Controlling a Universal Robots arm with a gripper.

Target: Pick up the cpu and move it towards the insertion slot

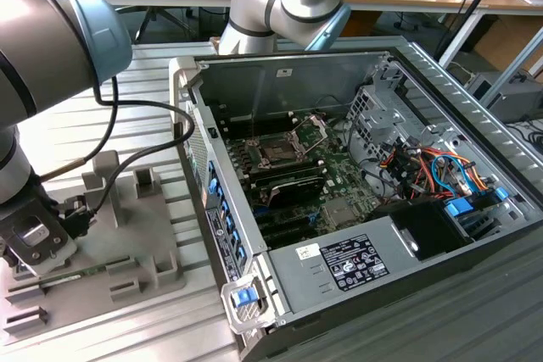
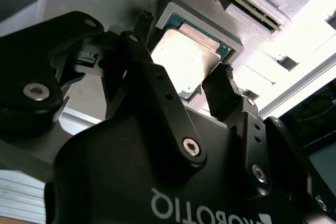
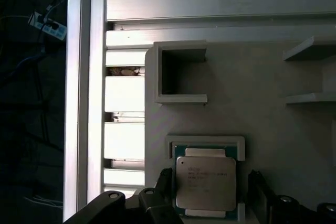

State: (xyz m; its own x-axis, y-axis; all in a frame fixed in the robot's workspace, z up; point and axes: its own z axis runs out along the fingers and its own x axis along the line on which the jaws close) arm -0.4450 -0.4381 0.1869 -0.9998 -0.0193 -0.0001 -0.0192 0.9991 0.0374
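— Chip?
— Small flat square silver-topped cpu (image 3: 206,184) seated in a grey plastic holder block (image 3: 262,103), directly under the tool, between its fingers (image 3: 258,195). Likely light, rigid, slick lid, fragile underside; take opposite edges.
— Arm?
— Wrist points straight down; black two-finger gripper (image 3: 210,184) spread, gripping nothing. Silver-framed dark insertion slot (image 1: 278,152) well apart from it, inside the open black computer case (image 1: 221,209).

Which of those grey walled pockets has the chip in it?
The low-rimmed pocket straddled by the open gripper holds the cpu; the taller-walled pocket beside it is empty.
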